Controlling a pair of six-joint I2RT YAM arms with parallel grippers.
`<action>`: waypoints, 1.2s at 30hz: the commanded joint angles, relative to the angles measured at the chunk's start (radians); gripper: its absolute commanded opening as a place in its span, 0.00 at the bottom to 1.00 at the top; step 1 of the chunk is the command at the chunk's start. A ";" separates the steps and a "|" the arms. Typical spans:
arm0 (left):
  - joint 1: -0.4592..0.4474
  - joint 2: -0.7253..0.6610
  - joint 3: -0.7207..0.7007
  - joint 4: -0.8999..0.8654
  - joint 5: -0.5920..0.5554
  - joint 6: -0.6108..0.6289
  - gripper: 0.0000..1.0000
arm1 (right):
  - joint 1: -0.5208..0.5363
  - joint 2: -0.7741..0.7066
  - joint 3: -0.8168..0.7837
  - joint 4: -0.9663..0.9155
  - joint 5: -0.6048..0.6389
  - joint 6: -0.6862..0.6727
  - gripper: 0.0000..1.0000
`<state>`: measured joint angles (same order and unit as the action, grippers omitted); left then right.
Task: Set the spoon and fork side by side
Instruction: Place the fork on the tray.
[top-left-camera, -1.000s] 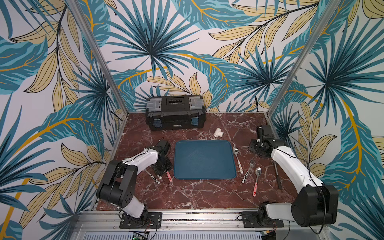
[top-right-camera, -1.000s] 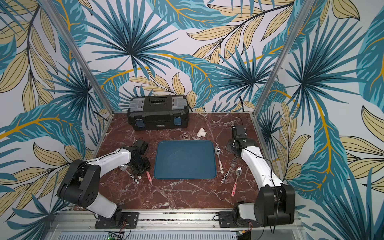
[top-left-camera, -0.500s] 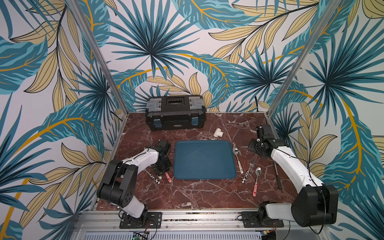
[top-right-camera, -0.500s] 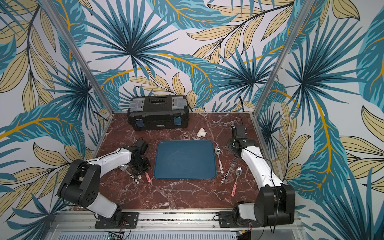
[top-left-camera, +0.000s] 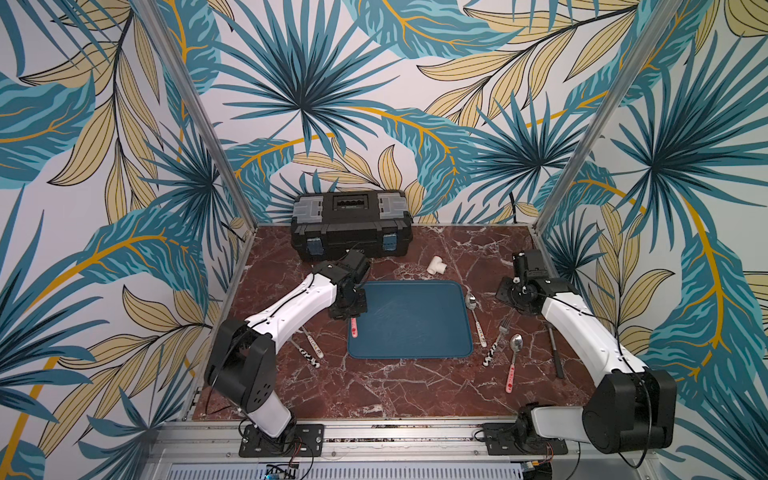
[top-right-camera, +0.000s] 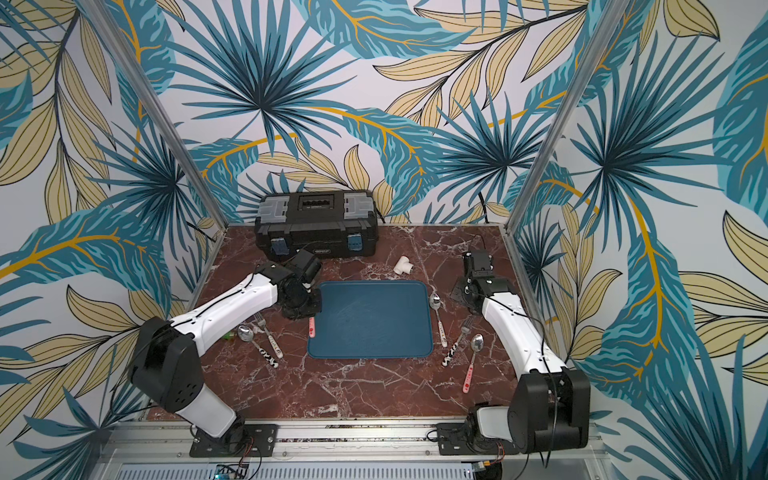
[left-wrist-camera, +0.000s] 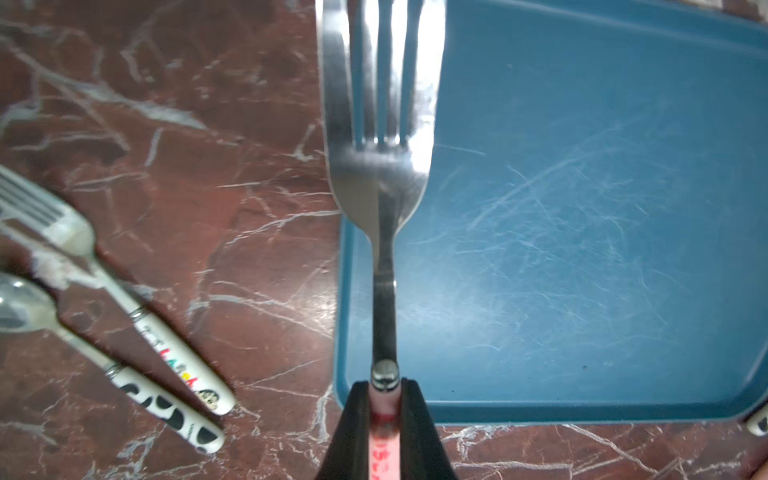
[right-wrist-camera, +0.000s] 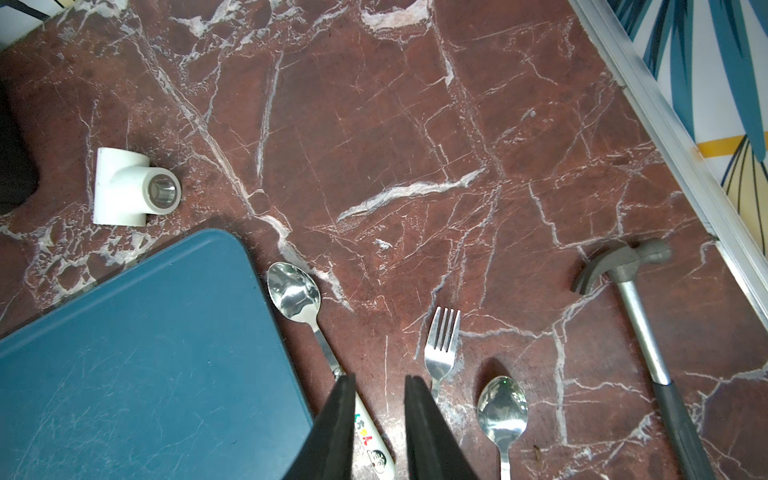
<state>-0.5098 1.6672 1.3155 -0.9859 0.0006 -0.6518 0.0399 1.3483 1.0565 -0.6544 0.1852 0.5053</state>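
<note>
Left tool (left-wrist-camera: 384, 409) pinching pink fork (left-wrist-camera: 380, 174) by the handle, just above the tray (left-wrist-camera: 582, 228) edge. Fork tines pointing along the tray's side, over the line where tray meets the red surface (left-wrist-camera: 187, 208). Right tool (right-wrist-camera: 380, 399) a little apart, holding nothing, up above the surface near a spoon (right-wrist-camera: 299, 307) and another fork (right-wrist-camera: 441, 347). Pink spoon (right-wrist-camera: 502, 409) lying flat past that fork, well apart from the held fork. Hammer (right-wrist-camera: 636, 299) by the wall.
</note>
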 joint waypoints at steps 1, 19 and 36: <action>-0.020 0.089 0.038 -0.015 0.034 0.043 0.00 | 0.002 -0.012 -0.021 -0.002 0.002 0.002 0.28; -0.035 0.230 0.039 0.069 0.040 0.045 0.00 | 0.002 -0.011 -0.024 -0.010 0.014 -0.006 0.29; -0.033 0.281 0.010 0.102 0.043 0.028 0.08 | 0.002 -0.009 -0.035 0.003 -0.001 -0.001 0.33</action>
<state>-0.5423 1.9285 1.3323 -0.9016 0.0399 -0.6155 0.0399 1.3483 1.0424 -0.6544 0.1856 0.5049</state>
